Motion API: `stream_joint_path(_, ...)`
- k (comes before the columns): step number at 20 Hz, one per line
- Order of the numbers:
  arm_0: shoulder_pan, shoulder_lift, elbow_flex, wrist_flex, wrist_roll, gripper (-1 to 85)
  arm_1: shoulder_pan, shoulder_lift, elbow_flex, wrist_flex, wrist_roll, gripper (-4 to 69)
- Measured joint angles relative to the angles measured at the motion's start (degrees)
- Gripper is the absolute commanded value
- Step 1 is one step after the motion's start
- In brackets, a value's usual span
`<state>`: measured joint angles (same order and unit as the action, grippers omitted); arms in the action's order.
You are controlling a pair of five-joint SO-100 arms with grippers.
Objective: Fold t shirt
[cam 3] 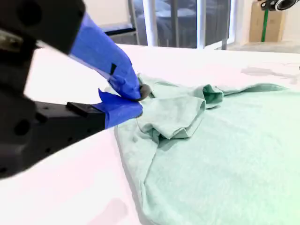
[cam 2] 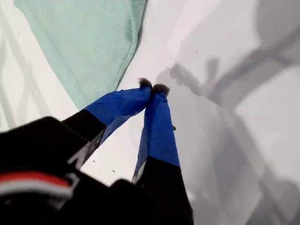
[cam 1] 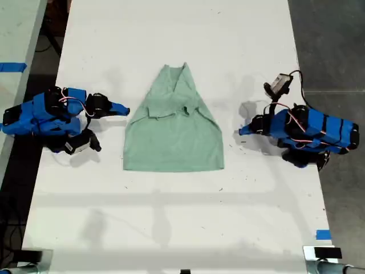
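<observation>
Lying flat near the middle of the white table (cam 1: pixel 171 217), the t shirt (cam 1: pixel 174 134) is partly folded: both sleeves are turned in over the body, so the cloth narrows to a point at its far end and spreads to a straight hem at its near end. A rumpled fold runs across its upper half; what lies beneath that fold is hidden.

Beside the shirt, toward the exterior view's left, rests one blue arm. The second wrist view shows my second gripper (cam 3: pixel 136 99) just at the shirt's edge next to a bunched sleeve fold, so this arm is the second one. Its tips are drawn together; they pinch no cloth.

On the shirt's other side, toward the exterior view's right, sits the first arm, apart from the cloth. My first gripper (cam 2: pixel 153 87) has its jaws pressed together on nothing, over bare table, with the shirt's edge cut off by the frame.
</observation>
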<state>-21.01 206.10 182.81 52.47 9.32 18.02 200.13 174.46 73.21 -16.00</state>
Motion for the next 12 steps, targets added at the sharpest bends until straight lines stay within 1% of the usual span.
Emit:
stream_joint_path(1, 0.1, 0.0, 0.0, 0.0, 0.0, -0.1, 0.0, 0.0, 0.0, 0.0, 0.2, 0.5)
stream_joint_path(2, 0.3, 0.0, 0.0, 0.0, 0.0, -0.1, 0.0, 0.0, 0.0, 0.4, 1.1, -1.1)
stream_joint_path(5, 0.4, 0.0, 0.0, 0.0, 0.0, -0.1, 1.5, 0.1, 0.0, 3.8, 4.6, -1.1)
stream_joint_path(12, 0.4, 0.0, 0.0, 0.0, 0.0, -0.1, 0.5, 0.1, 0.0, 4.0, 4.7, -1.1)
